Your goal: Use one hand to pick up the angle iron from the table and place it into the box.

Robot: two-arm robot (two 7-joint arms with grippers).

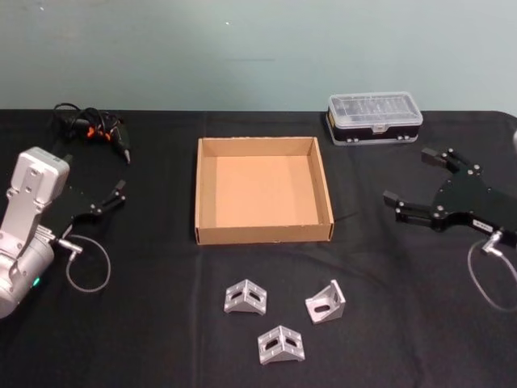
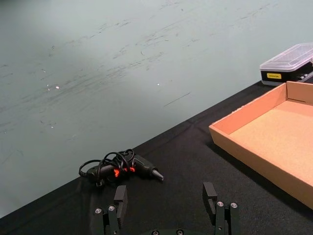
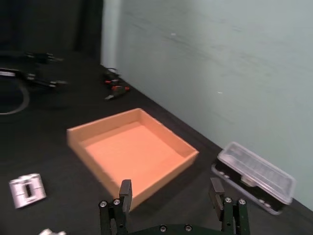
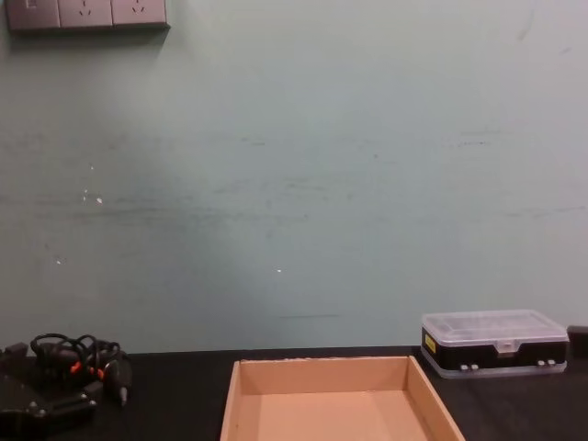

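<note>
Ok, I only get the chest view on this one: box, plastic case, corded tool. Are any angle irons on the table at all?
Observer: Yes, three angle irons lie on the table, on the robot's side of the box.
Operator: Anything in the box yet?
Observer: No, its floor is bare.
Operator: And the grippers?
Observer: Both open and empty: left gripper left of the box, right gripper to its right.
</note>
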